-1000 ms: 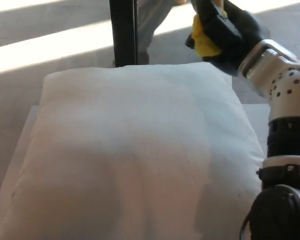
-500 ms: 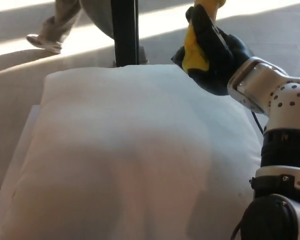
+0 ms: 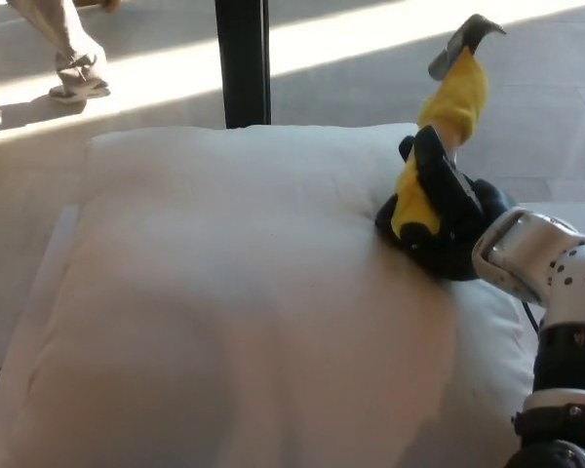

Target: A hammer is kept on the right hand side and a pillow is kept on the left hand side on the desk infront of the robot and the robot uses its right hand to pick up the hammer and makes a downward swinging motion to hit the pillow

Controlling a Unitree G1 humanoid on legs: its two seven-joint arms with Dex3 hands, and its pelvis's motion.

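Note:
A large white pillow (image 3: 244, 292) fills most of the head view, lying on a pale desk. My right hand (image 3: 447, 219), black, is shut on the yellow handle of a hammer (image 3: 448, 107) and rests low against the pillow's right part, pressing a dent into it. The hammer's grey metal head (image 3: 465, 39) points up and away, above the pillow's far edge. The silver wrist and forearm (image 3: 556, 283) come in from the lower right. My left hand does not show.
A black vertical post (image 3: 242, 60) stands behind the pillow's far edge. A person's legs and shoes (image 3: 73, 68) show on the sunlit floor at the top left. The desk's pale edge (image 3: 49, 273) shows left of the pillow.
My right hand has swung down with the hammer from above the far edge onto the pillow's right side. The camera view has not shifted. The person's legs moved left.

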